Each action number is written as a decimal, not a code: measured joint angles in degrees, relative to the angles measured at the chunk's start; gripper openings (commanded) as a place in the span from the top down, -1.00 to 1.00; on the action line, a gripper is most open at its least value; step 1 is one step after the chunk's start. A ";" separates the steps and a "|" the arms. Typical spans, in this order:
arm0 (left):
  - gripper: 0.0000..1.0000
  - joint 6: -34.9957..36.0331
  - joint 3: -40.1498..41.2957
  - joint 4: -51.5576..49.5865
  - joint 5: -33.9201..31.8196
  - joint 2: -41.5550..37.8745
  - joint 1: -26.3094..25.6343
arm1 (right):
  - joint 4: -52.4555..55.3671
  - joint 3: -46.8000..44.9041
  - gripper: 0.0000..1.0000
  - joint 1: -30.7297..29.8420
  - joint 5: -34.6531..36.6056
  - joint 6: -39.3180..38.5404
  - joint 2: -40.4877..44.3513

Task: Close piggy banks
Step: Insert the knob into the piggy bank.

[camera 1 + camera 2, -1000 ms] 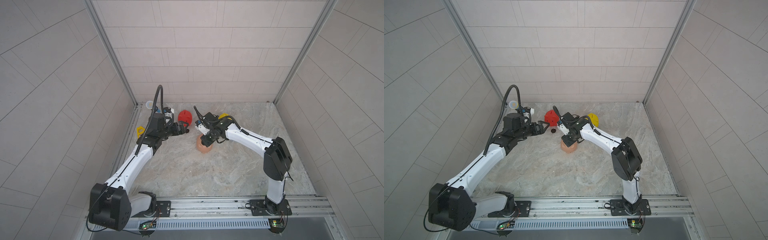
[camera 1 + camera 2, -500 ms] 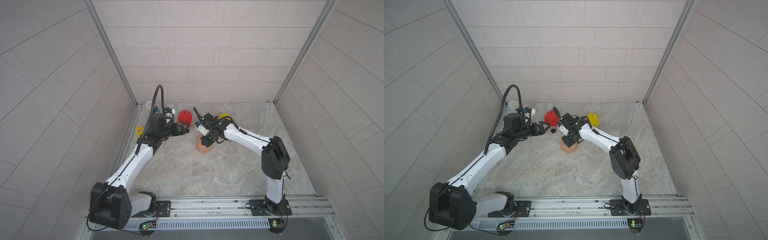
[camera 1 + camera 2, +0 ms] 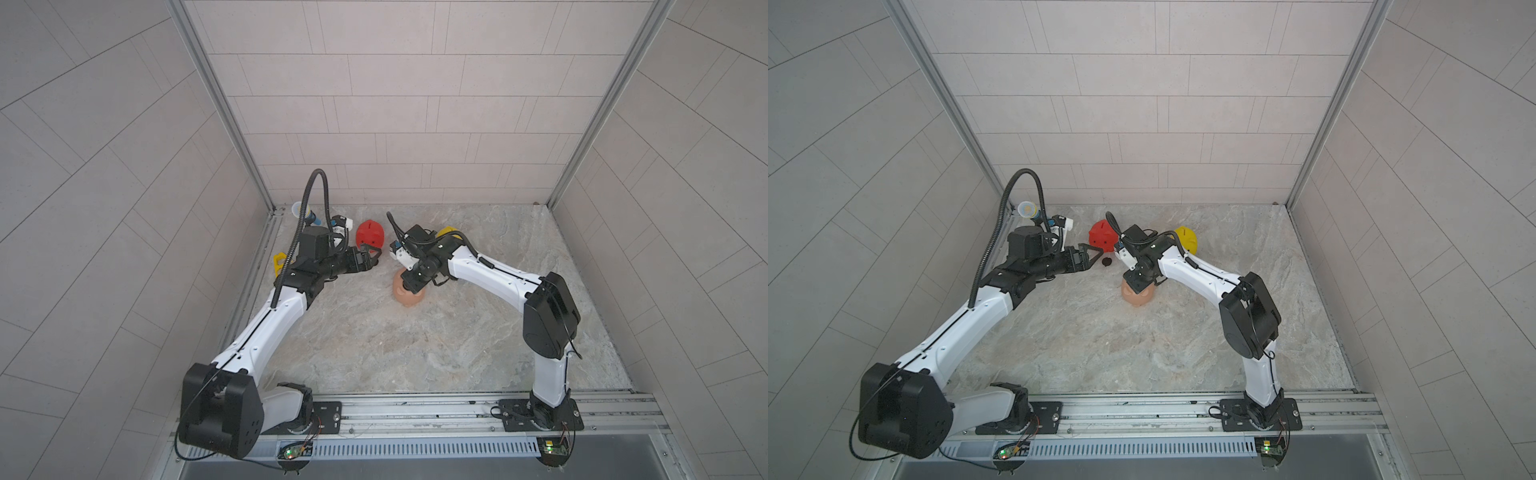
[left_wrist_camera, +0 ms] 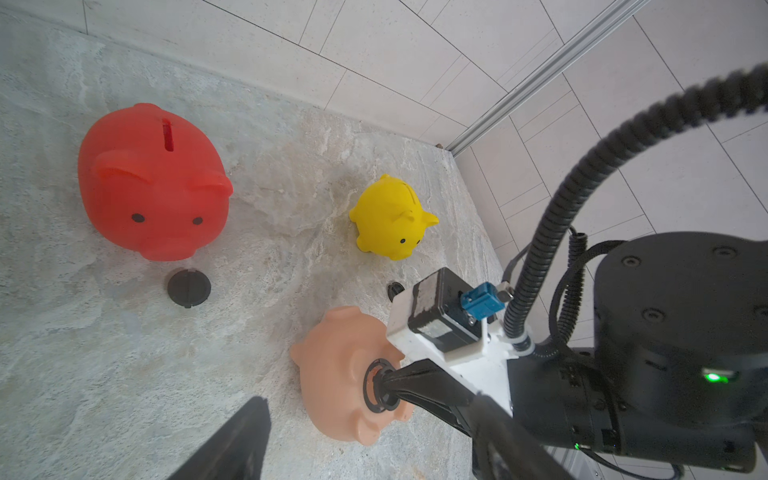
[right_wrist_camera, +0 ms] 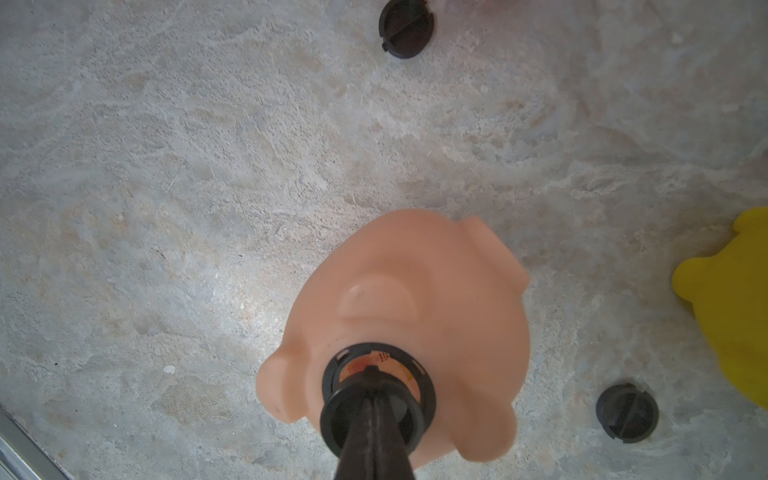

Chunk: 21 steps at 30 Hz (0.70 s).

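Rear of table (image 3: 415,353): red pig (image 4: 153,183), yellow pig (image 4: 390,220), peach pig (image 4: 332,374), black plug (image 4: 189,287) as obstacles. Passable: gap between red and yellow pigs; front half.

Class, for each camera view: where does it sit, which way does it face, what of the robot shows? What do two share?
Top views: high behind the bases, looking down; both arms whole.
Left wrist: on left arm, facing red pig, yellow pig; left finger, right gripper.
Right wrist: on right arm, looking down shut fingers onto plug.
Shared by wrist views: peach pig.
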<state>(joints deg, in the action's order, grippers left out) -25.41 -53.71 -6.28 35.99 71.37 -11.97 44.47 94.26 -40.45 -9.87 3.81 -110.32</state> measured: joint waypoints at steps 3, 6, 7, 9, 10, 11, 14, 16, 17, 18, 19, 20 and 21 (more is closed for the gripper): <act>-0.63 0.00 0.00 0.00 0.04 0.02 0.00 | 0.17 0.02 1.00 0.00 0.04 0.00 0.00; -0.63 0.00 0.00 0.00 0.04 0.02 0.00 | 0.59 0.42 1.00 0.00 0.04 0.00 -0.28; -0.63 0.00 0.00 0.00 0.02 0.02 0.00 | 0.59 0.68 1.00 0.00 0.02 0.00 -0.52; -0.63 0.00 0.00 0.00 0.00 0.02 0.00 | 0.63 0.87 1.00 0.00 0.02 0.00 -0.81; -0.63 0.00 0.00 0.02 0.02 0.00 0.00 | 0.70 0.92 1.00 0.00 0.02 0.00 -0.90; -0.63 0.00 0.00 0.02 0.02 0.00 0.00 | 0.76 0.94 1.00 0.00 0.02 -0.02 -0.92; -0.63 0.00 0.00 0.02 0.02 0.02 0.00 | 0.81 0.94 1.00 0.00 0.02 -0.09 -0.96; -0.63 -0.02 0.00 0.02 0.02 0.00 0.00 | 0.79 0.94 1.00 0.00 0.04 -0.20 -1.14; -0.63 0.00 0.00 0.02 0.02 0.00 0.00 | 0.79 0.94 1.00 0.00 0.07 -0.22 -1.25; -0.63 0.00 0.00 0.02 0.00 0.00 0.00 | 0.79 0.94 1.00 0.00 0.11 -0.22 -1.46; -0.63 -0.02 0.00 0.02 0.00 0.02 0.00 | 0.79 1.05 1.00 0.00 0.17 -0.28 -1.62; -0.63 0.00 0.00 0.02 0.00 0.02 0.00 | 0.85 1.25 1.00 0.00 0.26 -0.37 -1.84; -0.63 0.00 0.00 0.02 0.00 0.02 0.00 | 1.01 1.68 1.00 0.00 0.31 -0.44 -2.19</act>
<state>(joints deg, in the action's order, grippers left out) -25.41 -53.71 -6.26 35.99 71.40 -11.97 45.47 95.94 -40.45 -9.56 3.38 -112.51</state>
